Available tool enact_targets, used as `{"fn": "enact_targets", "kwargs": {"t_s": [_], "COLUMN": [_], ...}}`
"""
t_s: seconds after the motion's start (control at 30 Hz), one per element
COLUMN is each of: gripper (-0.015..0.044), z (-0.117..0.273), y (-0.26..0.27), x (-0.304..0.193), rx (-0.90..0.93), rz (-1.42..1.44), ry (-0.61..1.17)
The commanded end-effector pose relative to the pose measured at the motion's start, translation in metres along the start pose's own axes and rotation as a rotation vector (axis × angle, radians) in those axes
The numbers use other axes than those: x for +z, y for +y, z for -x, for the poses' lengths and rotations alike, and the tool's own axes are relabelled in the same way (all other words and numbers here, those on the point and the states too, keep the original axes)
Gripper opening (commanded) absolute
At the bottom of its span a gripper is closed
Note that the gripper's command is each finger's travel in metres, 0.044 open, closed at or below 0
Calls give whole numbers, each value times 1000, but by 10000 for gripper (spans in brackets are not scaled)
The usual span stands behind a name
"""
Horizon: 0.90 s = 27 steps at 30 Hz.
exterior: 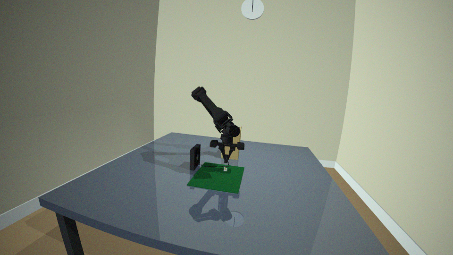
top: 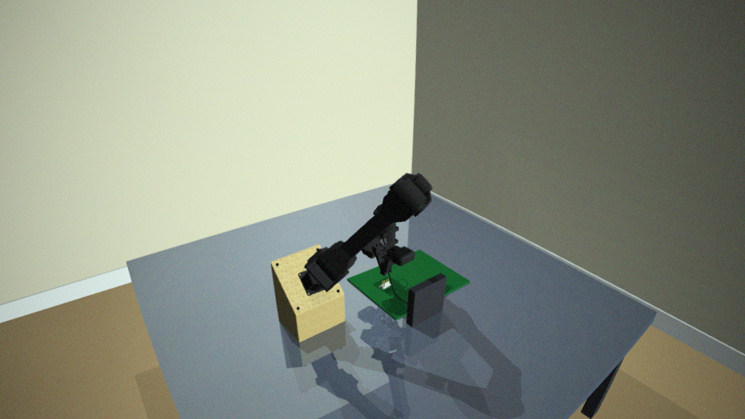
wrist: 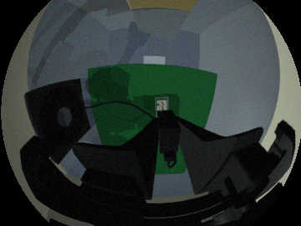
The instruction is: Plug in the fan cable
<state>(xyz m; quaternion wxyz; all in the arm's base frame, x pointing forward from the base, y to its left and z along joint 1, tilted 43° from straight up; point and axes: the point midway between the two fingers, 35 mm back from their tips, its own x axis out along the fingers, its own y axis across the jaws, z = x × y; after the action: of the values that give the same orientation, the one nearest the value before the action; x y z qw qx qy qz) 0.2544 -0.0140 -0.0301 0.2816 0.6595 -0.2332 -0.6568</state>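
My gripper (top: 385,271) (exterior: 226,161) (wrist: 165,120) is shut on the fan cable's black plug (wrist: 169,135), which sits between the fingertips in the wrist view. The white four-pin header (top: 385,284) (exterior: 225,169) (wrist: 162,104) stands on the green board (top: 437,273) (exterior: 215,183) (wrist: 196,88). The plug is above the header, with a small gap below the fingertips in the exterior view; in the wrist view it covers the header's near edge. The thin black cable (wrist: 119,101) runs from the plug to the black square fan (top: 427,301) (exterior: 194,157) (wrist: 56,109). The plug's underside is hidden.
The fan stands upright at the board's edge. A wooden block (top: 321,312) (exterior: 236,152) (wrist: 163,4) stands beyond the board, under the arm's base. All stand on a glossy blue-grey table (top: 208,271) (exterior: 126,202), and the table's edge shows in the top and exterior views.
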Motion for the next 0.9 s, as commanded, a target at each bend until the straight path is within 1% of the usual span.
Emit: {"fn": "enact_targets", "kwargs": {"t_s": [0.0, 0.13, 0.3, 0.87], "gripper": [0, 0, 0, 0], "z": [0, 0, -22, -22], "y": [0, 0, 0, 0], "x": [1, 1, 2, 0], "rx": [2, 2, 3, 3], "rz": [0, -8, -13, -8], "ry": [1, 1, 1, 1]}}
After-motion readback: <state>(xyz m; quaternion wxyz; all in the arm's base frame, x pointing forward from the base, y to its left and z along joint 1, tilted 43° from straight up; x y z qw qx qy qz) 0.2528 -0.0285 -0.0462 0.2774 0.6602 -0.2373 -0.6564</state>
